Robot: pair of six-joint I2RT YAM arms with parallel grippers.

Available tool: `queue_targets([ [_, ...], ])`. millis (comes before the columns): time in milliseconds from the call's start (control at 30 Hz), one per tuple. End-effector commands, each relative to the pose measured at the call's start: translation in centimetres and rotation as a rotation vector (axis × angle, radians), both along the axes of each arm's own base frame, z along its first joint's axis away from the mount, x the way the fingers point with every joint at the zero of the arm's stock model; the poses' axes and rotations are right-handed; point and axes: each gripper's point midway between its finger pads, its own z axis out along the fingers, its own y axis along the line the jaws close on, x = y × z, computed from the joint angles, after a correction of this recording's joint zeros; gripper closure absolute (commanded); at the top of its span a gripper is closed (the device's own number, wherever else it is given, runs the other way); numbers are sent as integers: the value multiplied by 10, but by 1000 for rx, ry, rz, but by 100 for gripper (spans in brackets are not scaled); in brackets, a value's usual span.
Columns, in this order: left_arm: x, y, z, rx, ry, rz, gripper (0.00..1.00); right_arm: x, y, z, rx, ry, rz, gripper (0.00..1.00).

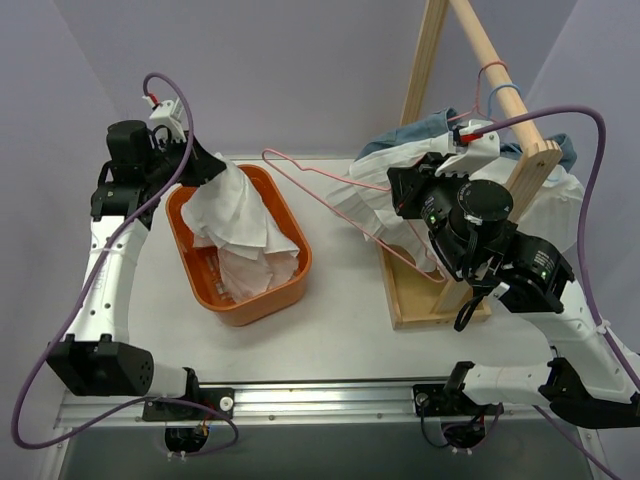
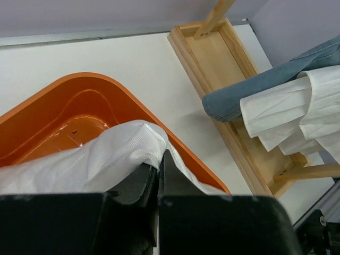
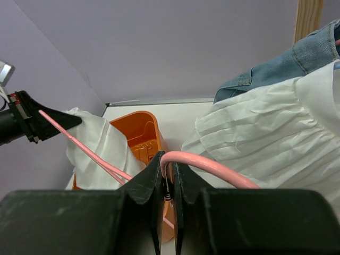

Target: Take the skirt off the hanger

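- The skirt (image 1: 240, 215) is white, thin and soft. It probably weighs little, sags wherever it is unsupported and will not slip much. It is best pinched at a bunched edge, as the grip is now.
- The left hand (image 1: 205, 168) is clamped on the skirt's upper fold at about 10 o'clock on the bench (image 1: 340, 330), and the cloth drapes down from it.
- The orange bin (image 1: 290, 285), at 9 o'clock, holds the skirt's lower part. Paler pinkish cloth lies under it (lining or a second garment, I cannot tell).
- The right hand (image 1: 400, 190) is shut on the pink wire hanger (image 1: 330, 195) at about 2 o'clock. The hanger looks bare, so I judge the skirt to be free of it.
- The wooden rack (image 1: 430, 310), at 3 o'clock, carries a denim garment (image 1: 420, 130) and a white pleated garment (image 3: 255, 138).
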Motion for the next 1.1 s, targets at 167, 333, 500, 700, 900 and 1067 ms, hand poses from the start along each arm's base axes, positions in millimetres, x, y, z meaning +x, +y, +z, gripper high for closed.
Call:
queue_targets([
  [167, 17, -13, -8, -40, 34, -88, 90, 2, 0, 4, 25, -8, -7, 100],
  [333, 4, -7, -53, -39, 142, 0, 5, 5, 6, -9, -14, 16, 7, 100],
  [500, -35, -16, -8, 5, -105, -19, 6, 7, 13, -31, -73, 66, 23, 100],
  [700, -88, -28, 63, 19, -387, -134, 6, 1, 10, -57, -153, 146, 45, 100],
  [900, -156, -55, 104, -18, -643, -393, 5, -10, -2, -78, -243, 232, 66, 100],
  [1067, -210, -83, 96, -43, -695, -729, 2, -29, 0, -88, -255, 282, 162, 100],
])
